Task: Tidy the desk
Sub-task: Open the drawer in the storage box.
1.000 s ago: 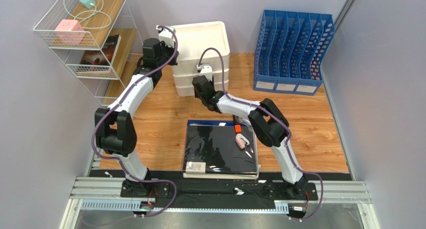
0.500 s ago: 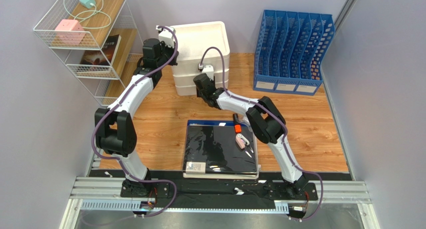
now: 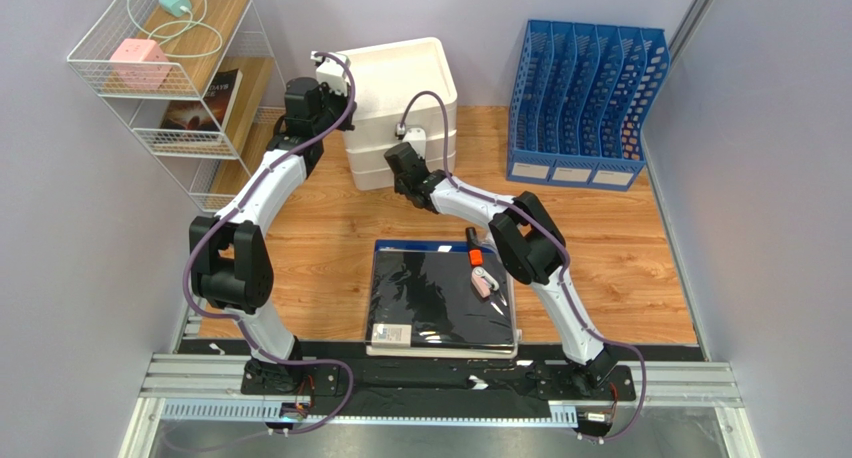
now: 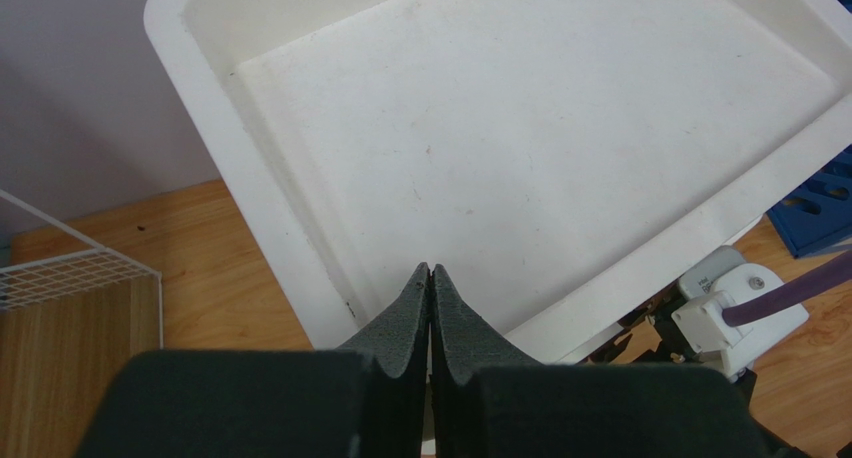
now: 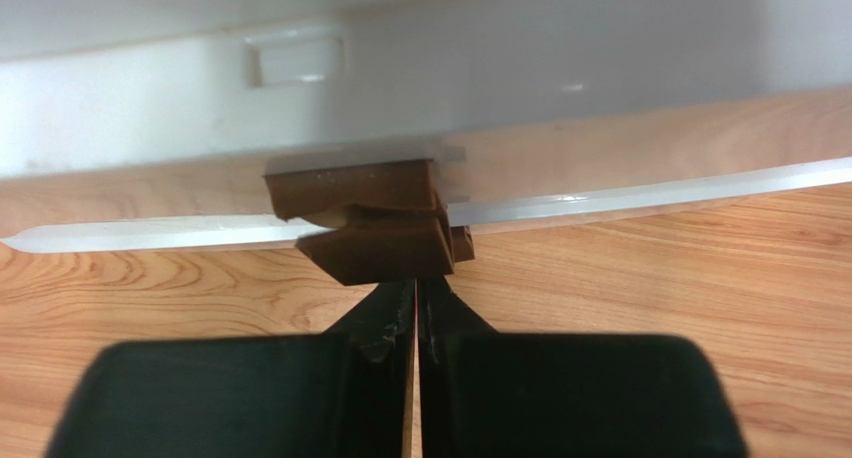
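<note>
The desk (image 3: 620, 248) is a light orange-brown plank top. A white stacked drawer unit (image 3: 400, 78) stands at its back middle. My left gripper (image 4: 431, 268) is shut and empty, hanging over the near corner of the unit's shallow top tray (image 4: 520, 128). My right gripper (image 5: 416, 283) is low at the unit's front, shut, its tips right under a brown handle (image 5: 365, 233) on a white drawer edge (image 5: 650, 193). The tips do not pinch the handle. In the top view the right gripper (image 3: 398, 160) sits against the lower drawers.
A black folder (image 3: 430, 293) on a book stack lies at the front middle, with a small orange thing (image 3: 476, 259) and a pink one (image 3: 484, 286) on it. A blue file rack (image 3: 585, 98) stands back right. A white wire shelf (image 3: 170, 98) holds a pink box (image 3: 138, 60).
My right gripper has slid left and closer to the drawer unit's front, and its jaws have gone from half open to shut. The left arm has stayed still.
</note>
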Robot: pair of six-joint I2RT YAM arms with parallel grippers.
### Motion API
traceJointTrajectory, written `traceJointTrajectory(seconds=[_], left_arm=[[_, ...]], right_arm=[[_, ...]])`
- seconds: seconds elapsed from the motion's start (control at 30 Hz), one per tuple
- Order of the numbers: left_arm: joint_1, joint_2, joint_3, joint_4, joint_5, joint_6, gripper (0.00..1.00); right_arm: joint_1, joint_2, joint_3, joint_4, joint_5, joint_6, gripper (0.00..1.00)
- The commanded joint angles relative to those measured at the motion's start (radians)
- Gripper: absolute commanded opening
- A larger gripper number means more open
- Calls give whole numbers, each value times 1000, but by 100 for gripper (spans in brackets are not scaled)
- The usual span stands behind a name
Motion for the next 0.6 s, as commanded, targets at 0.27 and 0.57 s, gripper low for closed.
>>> traceJointTrajectory(seconds=[0.27,0.57], left_arm=[[5,-8,-64,-150,14,-23,4],[5,-14,-69,-152,14,-18,0]], right_arm=[[10,-181,-241,70,-30,41,0],[10,-135,-162,72,-32,-35,36]])
